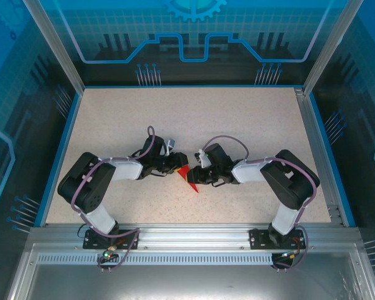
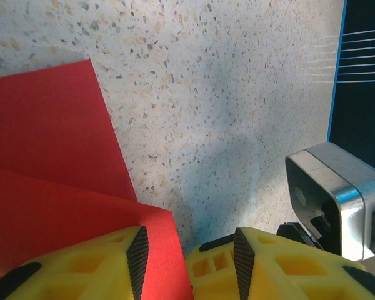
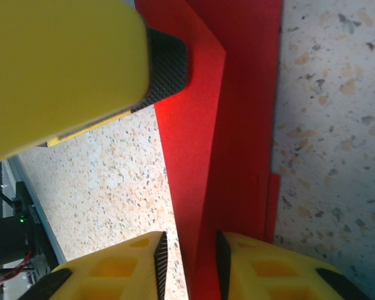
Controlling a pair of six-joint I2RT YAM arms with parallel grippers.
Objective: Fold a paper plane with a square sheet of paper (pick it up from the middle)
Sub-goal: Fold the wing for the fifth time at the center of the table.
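While the folded red paper [image 1: 189, 177] lies near the middle of the table [image 1: 250, 125], your left gripper [image 2: 190, 250] stands half open over one corner, and your right gripper [image 3: 187, 250] sits narrow around a fold, grip impossible to tell

The left arm [image 1: 106, 181] and the right arm [image 1: 281, 178] both bend inward from their bases, elbows out. Their wrists are held low, so the two sets of jaws face each other with their tips near together. The left jaws stand parted, with a clear gap between their black pads [image 2: 137, 250]. The right jaws are only narrowly apart, the pads [image 3: 160, 256] close but not meeting. Just ahead of the right jaws, one yellow finger [image 3: 62, 69] of the left jaws looms.
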